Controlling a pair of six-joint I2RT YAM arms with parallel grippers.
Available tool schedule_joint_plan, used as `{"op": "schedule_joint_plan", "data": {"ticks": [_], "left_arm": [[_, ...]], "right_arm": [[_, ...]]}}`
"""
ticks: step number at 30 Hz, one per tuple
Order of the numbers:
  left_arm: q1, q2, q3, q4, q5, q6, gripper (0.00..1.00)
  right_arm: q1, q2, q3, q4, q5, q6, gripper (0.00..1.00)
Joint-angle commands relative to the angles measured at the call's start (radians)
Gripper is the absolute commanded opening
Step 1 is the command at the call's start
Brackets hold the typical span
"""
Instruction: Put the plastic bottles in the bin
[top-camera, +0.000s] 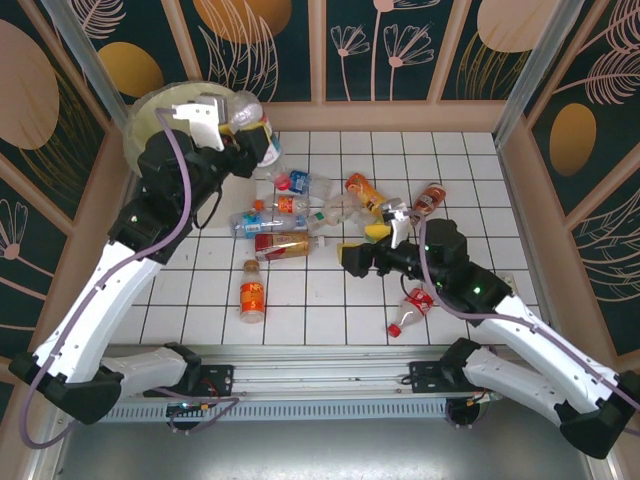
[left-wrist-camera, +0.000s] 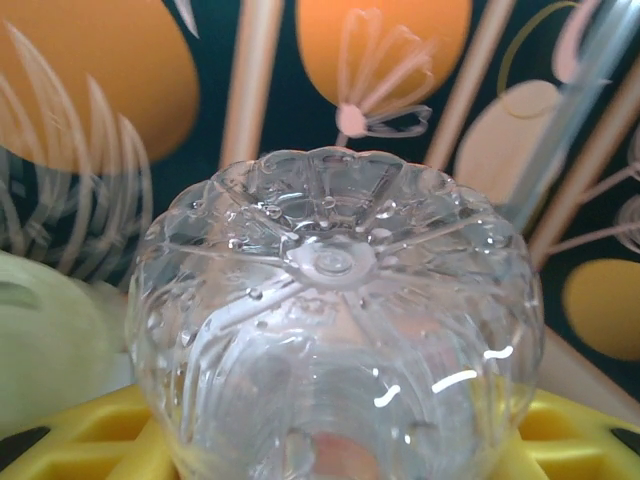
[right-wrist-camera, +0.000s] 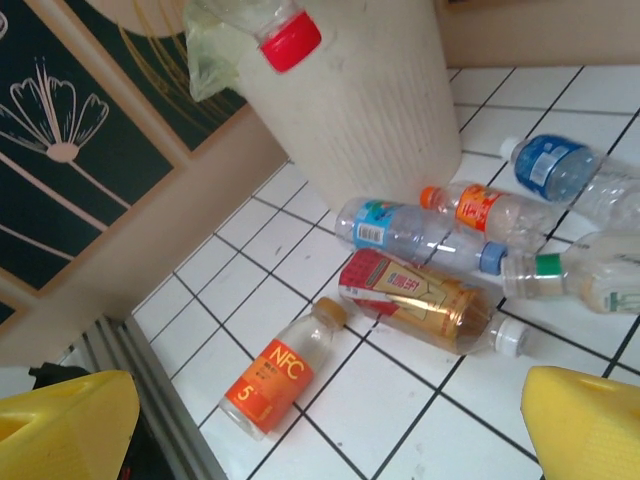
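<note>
My left gripper (top-camera: 255, 135) is shut on a clear plastic bottle (top-camera: 246, 108) beside the cream-white bin (top-camera: 150, 115) at the far left corner. In the left wrist view the bottle's ribbed base (left-wrist-camera: 335, 290) sits between my yellow fingers (left-wrist-camera: 110, 430), with the bin's rim (left-wrist-camera: 45, 340) at the left. The right wrist view shows that bottle's red cap (right-wrist-camera: 290, 40) in front of the bin's wall (right-wrist-camera: 370, 110). My right gripper (top-camera: 360, 257) hangs open and empty above the tiles, near an NFC bottle (right-wrist-camera: 280, 372) and a red-and-gold bottle (right-wrist-camera: 425, 305).
Several more bottles lie mid-table: a blue-label one (top-camera: 255, 222), orange-label ones (top-camera: 285, 205) (top-camera: 362, 190) (top-camera: 430, 198), and a red-label one (top-camera: 410, 310) by the right arm. Patterned dark green walls enclose the tiled table (top-camera: 330, 310). The NFC bottle (top-camera: 252, 297) lies apart, near the front.
</note>
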Motion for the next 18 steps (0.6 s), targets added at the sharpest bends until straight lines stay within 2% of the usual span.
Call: {"op": "schedule_joint_plan", "data": {"ticks": [1,7,18], "left_arm": [[-0.001,0.055,0.102,-0.105,-0.221,0.146,0.52],[0.033,0.172,0.252,-0.158,-0.323,0.222,0.52],[0.162,0.354,0.515,-0.239,-0.319,0.275,0.51]], "right_arm": [[-0.007,-0.064,0.020,0.010,0.059,-0.003,0.99],[-0.007,-0.125,0.042,0.019,0.109,-0.011,0.99],[-0.007,-0.216,0.017,0.067,0.104,-0.052,0.99]]}}
